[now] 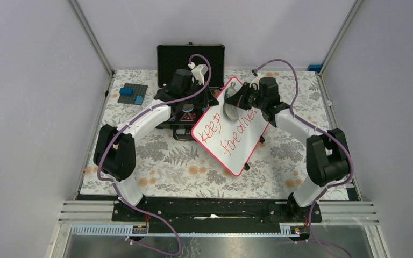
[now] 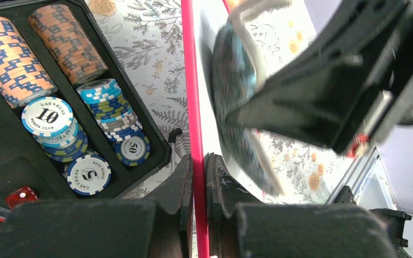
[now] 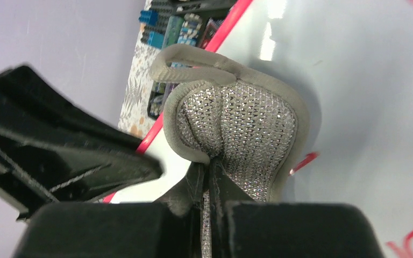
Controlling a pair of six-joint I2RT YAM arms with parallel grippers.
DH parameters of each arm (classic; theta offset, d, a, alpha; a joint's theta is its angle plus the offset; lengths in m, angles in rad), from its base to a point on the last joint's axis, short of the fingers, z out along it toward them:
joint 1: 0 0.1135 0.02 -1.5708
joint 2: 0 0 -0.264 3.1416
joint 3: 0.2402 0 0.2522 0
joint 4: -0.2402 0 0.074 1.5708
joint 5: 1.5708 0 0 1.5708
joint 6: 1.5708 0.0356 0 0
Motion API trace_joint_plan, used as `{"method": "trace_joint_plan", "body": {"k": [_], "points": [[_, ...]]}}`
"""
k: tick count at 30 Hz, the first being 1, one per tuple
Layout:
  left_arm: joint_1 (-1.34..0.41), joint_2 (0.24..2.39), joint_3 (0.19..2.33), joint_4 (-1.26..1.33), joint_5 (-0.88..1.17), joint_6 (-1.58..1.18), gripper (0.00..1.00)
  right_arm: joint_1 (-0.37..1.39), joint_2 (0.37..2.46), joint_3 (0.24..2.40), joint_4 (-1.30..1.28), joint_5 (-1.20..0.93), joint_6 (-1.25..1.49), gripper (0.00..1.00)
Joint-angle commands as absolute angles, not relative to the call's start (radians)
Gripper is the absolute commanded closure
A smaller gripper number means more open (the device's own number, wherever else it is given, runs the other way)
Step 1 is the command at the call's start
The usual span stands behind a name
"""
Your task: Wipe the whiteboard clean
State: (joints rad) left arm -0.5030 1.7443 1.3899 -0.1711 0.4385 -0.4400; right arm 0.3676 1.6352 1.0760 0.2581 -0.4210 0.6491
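Note:
The whiteboard [image 1: 231, 129], white with a red-pink rim and red handwriting, stands tilted on the floral table. My left gripper [image 1: 211, 92] is shut on its upper left rim; the left wrist view shows the red rim [image 2: 194, 107] pinched between my two fingers, with my gripper [image 2: 199, 177] around it. My right gripper [image 1: 236, 99] is shut on a sparkly grey eraser pad [image 1: 229, 106] with a tan border, pressed flat against the board's upper part. In the right wrist view the pad [image 3: 242, 129] lies on the white surface [image 3: 365, 97], held by my gripper [image 3: 208, 174].
An open black case [image 1: 191, 59] with stacked poker chips [image 2: 48, 115] and red dice sits behind and left of the board. A grey baseplate with blue bricks [image 1: 133, 94] lies at the far left. A blue object [image 1: 315, 67] sits at the far right corner.

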Motion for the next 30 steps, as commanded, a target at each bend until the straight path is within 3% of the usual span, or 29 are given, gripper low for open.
{"method": "trace_joint_plan", "body": {"k": [1, 10, 22, 26, 30], "points": [[-0.584, 1.801, 1.387, -0.279, 0.525, -0.330, 1.00, 0.250, 1.776, 1.156, 0.192, -0.440, 0.606, 1.00], [-0.584, 1.821, 1.411, -0.308, 0.505, -0.308, 1.00, 0.214, 1.877, 1.215, 0.119, -0.415, 0.531, 1.00], [-0.584, 1.814, 1.403, -0.300, 0.529, -0.333, 1.00, 0.473, 1.656, 0.940, 0.199, -0.416, 0.645, 1.00], [-0.583, 1.813, 1.399, -0.293, 0.533, -0.337, 1.00, 0.478, 1.556, 0.828, 0.253, -0.404, 0.693, 1.00], [-0.584, 1.816, 1.399, -0.292, 0.531, -0.337, 1.00, 0.445, 1.527, 0.880, 0.146, -0.300, 0.581, 1.00]]}}
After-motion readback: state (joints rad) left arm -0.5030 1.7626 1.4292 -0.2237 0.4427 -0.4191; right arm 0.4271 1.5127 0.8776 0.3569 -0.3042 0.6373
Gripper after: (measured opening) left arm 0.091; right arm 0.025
